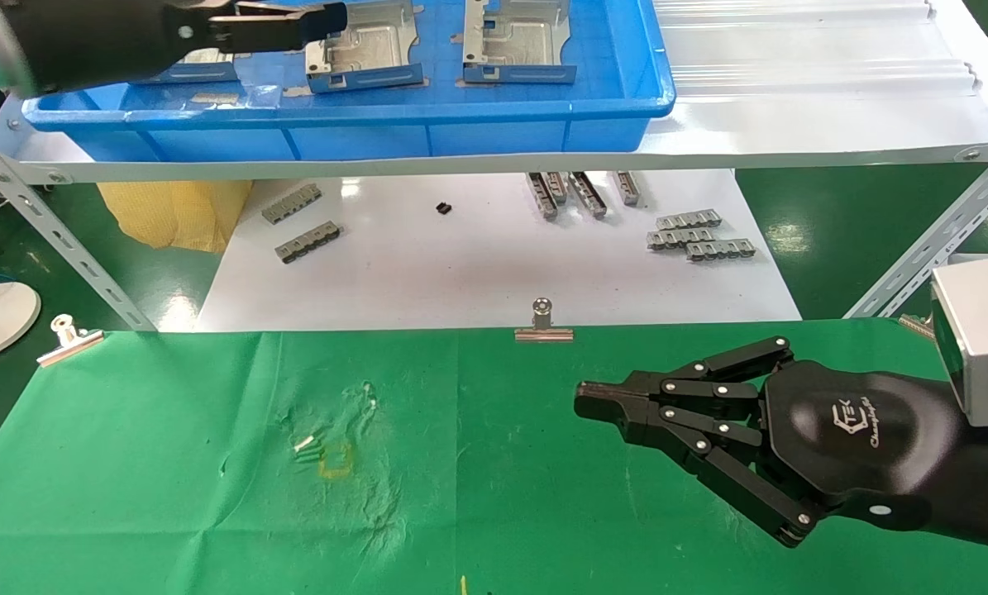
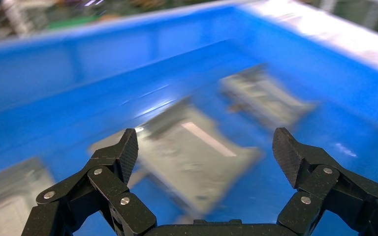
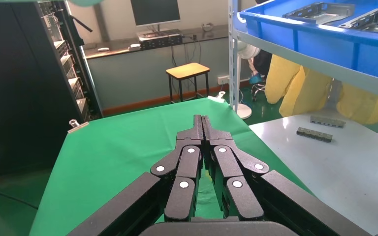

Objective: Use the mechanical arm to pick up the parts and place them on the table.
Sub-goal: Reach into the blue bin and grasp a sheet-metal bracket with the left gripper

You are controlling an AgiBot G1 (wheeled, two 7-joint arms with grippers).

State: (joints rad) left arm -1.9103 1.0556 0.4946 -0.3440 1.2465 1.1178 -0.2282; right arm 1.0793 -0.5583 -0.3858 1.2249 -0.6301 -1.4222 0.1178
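Silver sheet-metal parts lie in a blue bin (image 1: 361, 124) on the shelf: one (image 1: 369, 49) in the middle, one (image 1: 518, 37) to its right, one (image 1: 200, 70) partly under my left arm. My left gripper (image 1: 332, 21) hovers over the bin, open and empty. In the left wrist view it (image 2: 206, 147) stands spread above a part (image 2: 197, 157), apart from it; another part (image 2: 266, 96) lies farther off. My right gripper (image 1: 584, 401) is shut and empty, well above the green table (image 1: 171, 463). The right wrist view shows it (image 3: 202, 120) pressed shut over the cloth (image 3: 118, 147).
The bin stands on a white shelf (image 1: 791, 124) with slanted metal legs (image 1: 55, 240). Below it, a white board (image 1: 477, 264) holds grey slotted strips (image 1: 700, 240). Binder clips (image 1: 543, 326) (image 1: 68, 335) pin the cloth's far edge. A yellow bag (image 1: 175, 211) sits at left.
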